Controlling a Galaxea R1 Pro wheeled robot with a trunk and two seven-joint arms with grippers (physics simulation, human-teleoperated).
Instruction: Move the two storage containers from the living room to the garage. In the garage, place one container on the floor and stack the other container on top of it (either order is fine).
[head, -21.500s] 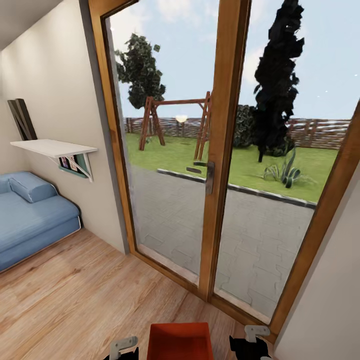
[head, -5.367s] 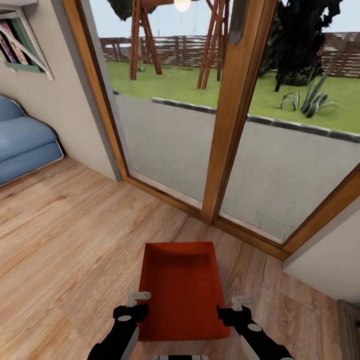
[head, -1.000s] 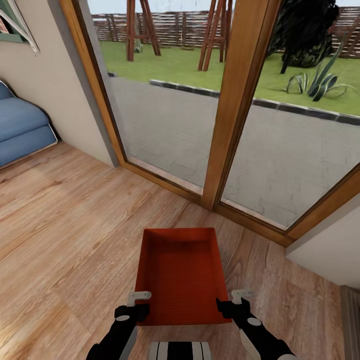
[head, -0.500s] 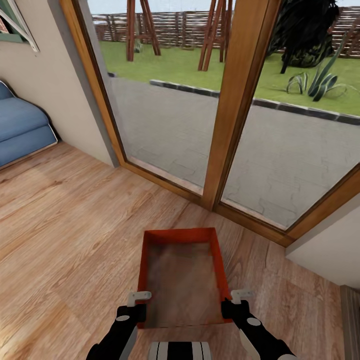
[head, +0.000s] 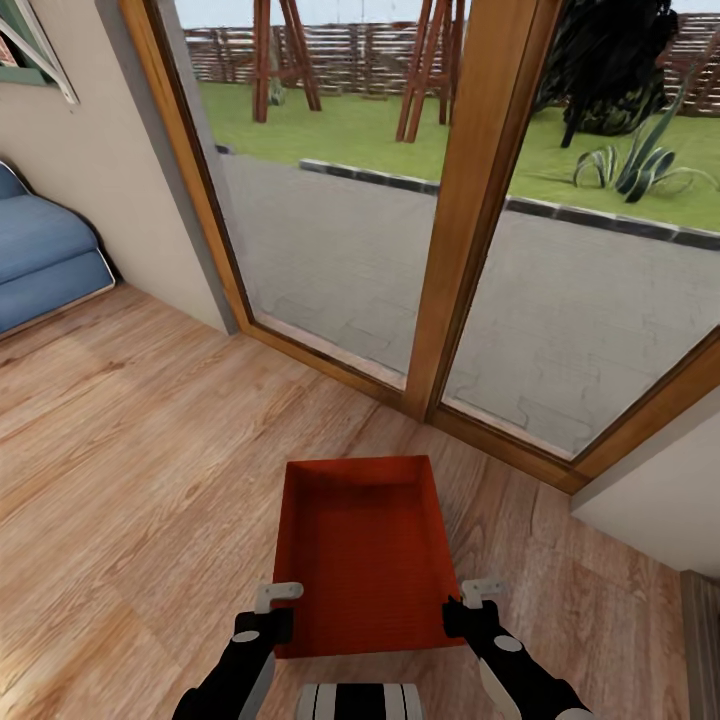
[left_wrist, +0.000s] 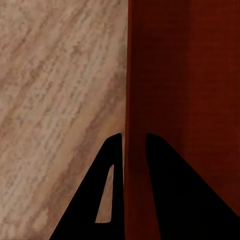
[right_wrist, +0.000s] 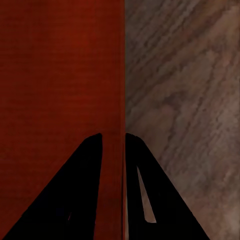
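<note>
One storage container (head: 362, 555) sits over the wood floor (head: 130, 480), both grippers' fingers (left_wrist: 112, 200) pinching its side walls.

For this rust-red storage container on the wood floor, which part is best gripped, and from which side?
Grip the storage container by its two long side walls near the near end, one gripper per wall, from above. The walls are thin, upright and slightly flared, so fingers can straddle each rim, as the left gripper and right gripper do now.
</note>
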